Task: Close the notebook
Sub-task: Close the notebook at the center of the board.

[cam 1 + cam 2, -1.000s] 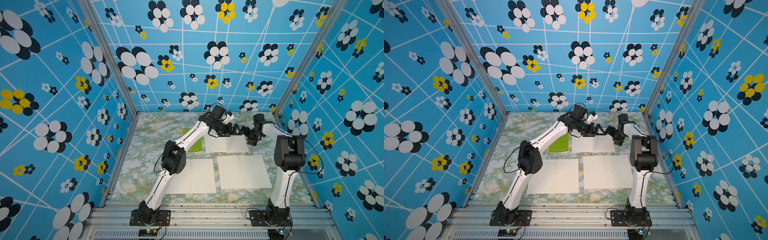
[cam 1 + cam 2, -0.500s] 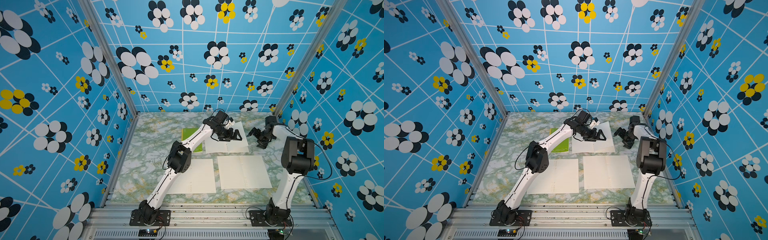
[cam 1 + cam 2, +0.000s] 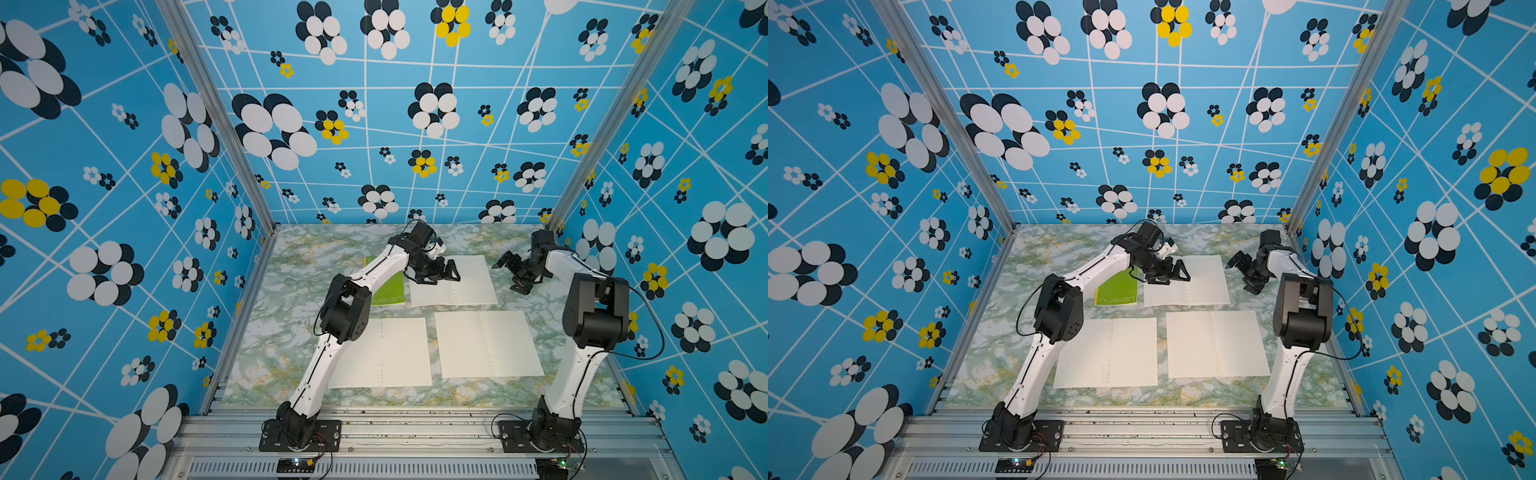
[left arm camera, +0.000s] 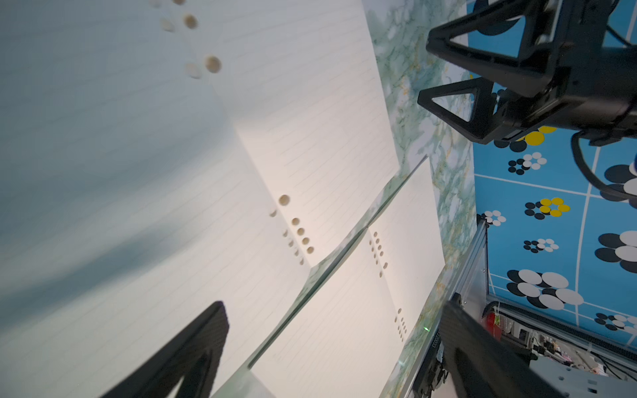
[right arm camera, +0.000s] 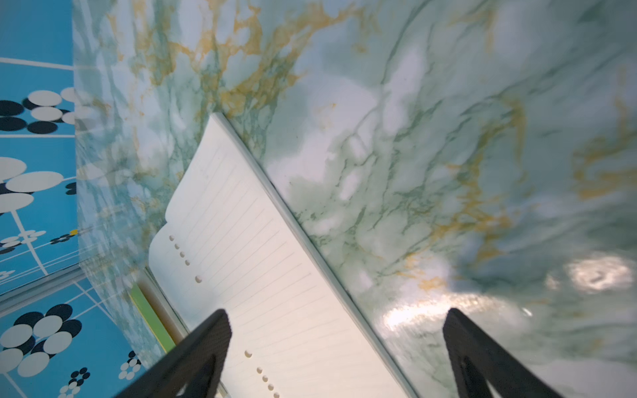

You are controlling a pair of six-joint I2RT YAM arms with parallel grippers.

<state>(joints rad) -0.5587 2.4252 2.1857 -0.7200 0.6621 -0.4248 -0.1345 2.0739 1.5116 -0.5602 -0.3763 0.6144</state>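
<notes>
Your left tool hovers wide, empty, over the open notebook; right tool, wide too, flanks its edge, probably to fold it.

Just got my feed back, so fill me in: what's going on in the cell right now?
The far notebook lies open on the marble table, with a closed green notebook beside it. The left gripper hovers low over it, jaws open, gripping nothing. The right gripper, also open and empty, hangs beside the notebook over the table. Toward the front lie a left spread and a right spread, both open.
</notes>
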